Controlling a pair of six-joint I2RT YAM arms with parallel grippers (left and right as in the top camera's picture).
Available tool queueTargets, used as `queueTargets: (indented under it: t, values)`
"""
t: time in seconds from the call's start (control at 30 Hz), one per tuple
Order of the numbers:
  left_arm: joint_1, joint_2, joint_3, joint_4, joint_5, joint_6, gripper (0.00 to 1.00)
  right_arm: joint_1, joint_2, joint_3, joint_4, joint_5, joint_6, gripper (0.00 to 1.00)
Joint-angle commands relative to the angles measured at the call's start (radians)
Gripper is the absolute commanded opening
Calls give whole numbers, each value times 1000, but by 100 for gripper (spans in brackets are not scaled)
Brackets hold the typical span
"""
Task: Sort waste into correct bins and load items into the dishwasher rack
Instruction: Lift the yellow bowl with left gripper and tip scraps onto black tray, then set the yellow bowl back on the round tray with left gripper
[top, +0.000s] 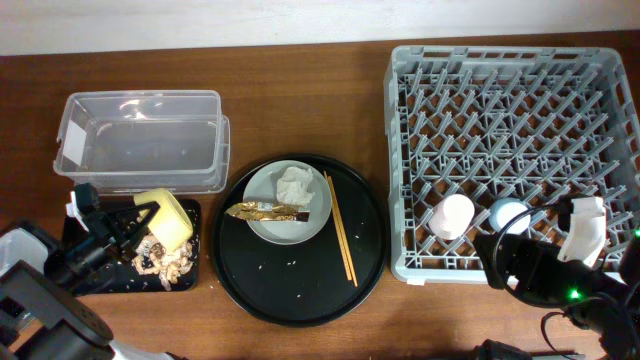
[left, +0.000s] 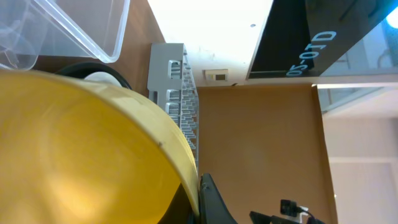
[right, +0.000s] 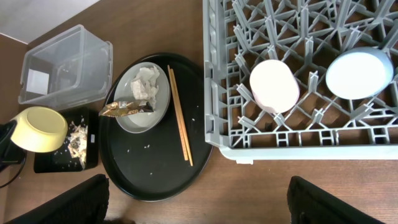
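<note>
Yellow bowl (left: 81, 143) is held pinched at the rim by the left gripper (top: 145, 215), tilted over the scraps (top: 165, 262) in the black tray (top: 75, 280) — tissue (top: 294, 184) and wrapper (top: 262, 210) are seen on the plate (top: 262, 232), chopsticks (top: 340, 232) beside it, pink cup (top: 453, 215) and blue cup (top: 508, 213) in the rack (top: 500, 100), right gripper (right: 198, 202) spread wide.

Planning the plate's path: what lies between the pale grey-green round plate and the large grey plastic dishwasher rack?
Overhead, thin brown wooden chopsticks lie between plate and rack, on the round black tray.
</note>
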Motion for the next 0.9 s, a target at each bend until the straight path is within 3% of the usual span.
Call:
queueTargets:
  t: [0.0,0.03,0.1,0.13,0.17,0.27,0.37,0.43,0.47,0.57,0.63,0.73,0.87]
  values:
    - [5,-5,18,-47,-5,90,0,-1,1,6,-1,-6,-3,91]
    - [8,-6,23,-6,-6,127,0,-1,1,6,-1,-6,-3,91]
    - [10,-5,25,-25,-40,7,0,-1,1,6,-1,-6,-3,91]
    - [9,-15,27,-55,3,152,0,-1,1,6,-1,-6,-3,91]
    - [9,-16,37,-42,-1,160,0,-1,1,6,0,-6,-3,91]
    - [-29,-43,89,-135,-143,134,0,-1,1,6,-5,-6,-3,91]
    - [-138,-156,109,-129,-250,52,0,-1,1,6,-5,-6,-3,91]
    - [-240,-258,111,-71,-314,-91,0,-1,1,6,-4,-6,-3,91]
    - [-301,-308,111,-6,-388,-222,0,-1,1,6,-4,-6,-3,91]
    - [-524,-431,110,149,-706,-611,0,-1,1,6,-4,-6,-3,92]
    - [-682,-486,109,201,-867,-775,0,-1,1,6,-4,-6,-3,92]
    - [-1077,-526,80,298,-1237,-1149,0,-1,1,6,-4,-6,-3,92]
    - [-1436,-502,-61,464,-1440,-1413,0,-1,1,6,-4,-6,-3,91]
